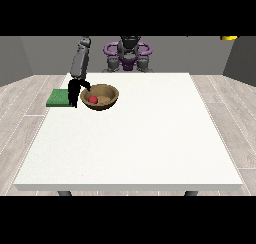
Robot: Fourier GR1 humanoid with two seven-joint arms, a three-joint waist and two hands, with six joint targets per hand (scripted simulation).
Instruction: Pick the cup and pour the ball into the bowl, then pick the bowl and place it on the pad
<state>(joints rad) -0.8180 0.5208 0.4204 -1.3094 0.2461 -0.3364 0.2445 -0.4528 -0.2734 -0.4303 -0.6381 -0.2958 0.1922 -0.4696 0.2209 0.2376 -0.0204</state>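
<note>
A brown wooden bowl (102, 102) stands on the white table (140, 138) at the far left, with a red ball (93, 98) inside it near its left wall. The black hand at the view's left (76, 92) hangs from a grey arm right at the bowl's left rim. One part of the hand arches over the rim while the rest reaches down outside the wall, still open around the rim. A green pad (57, 98) lies flat just left of the hand, at the table's left edge. Only part of the cup shows. The other hand does not show.
The robot's torso (128, 55) with purple rings sits behind the table's far edge. Part of the yellow cup (229, 37) shows at the top right, off the table. The table's left edge runs close beside the pad.
</note>
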